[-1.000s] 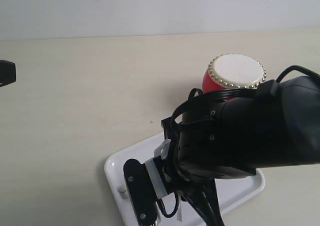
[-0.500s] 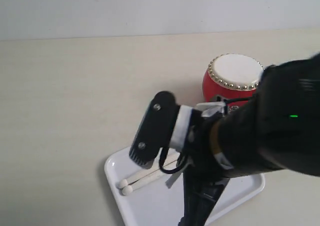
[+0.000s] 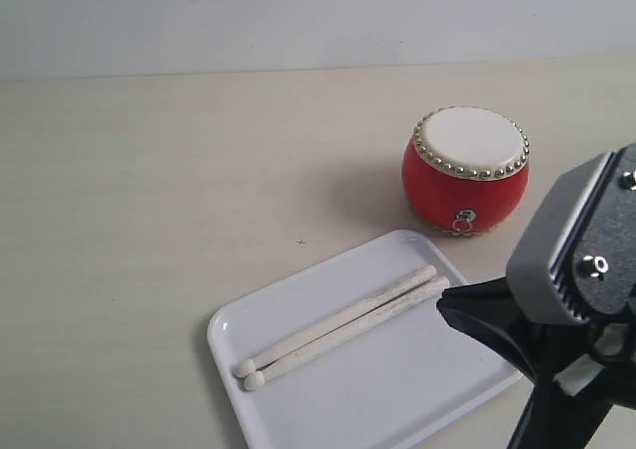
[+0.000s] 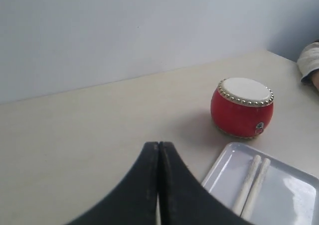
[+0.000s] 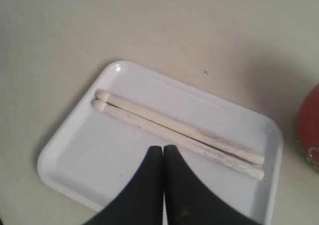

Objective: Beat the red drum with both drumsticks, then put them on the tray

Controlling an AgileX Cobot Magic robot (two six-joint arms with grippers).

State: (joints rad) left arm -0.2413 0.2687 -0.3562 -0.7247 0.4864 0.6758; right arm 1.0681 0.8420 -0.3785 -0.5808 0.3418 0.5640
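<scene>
The right gripper point(image 5: 163, 153), jaws pressed together and empty, has drawn back from the flat white plastic tray point(image 3: 397, 389) just ahead of its tips. The glossy red, cream-topped drum point(image 3: 465, 171) stands beyond the tray from it. Both pale wooden drumsticks point(image 3: 343, 325) lie released side by side in the tray, so the task looks finished. The left gripper point(image 4: 158, 150) is likewise closed on nothing. No writing is legible.

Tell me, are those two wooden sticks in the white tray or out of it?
In. Both sticks lie flat, side by side, within the rim of the tray.
</scene>
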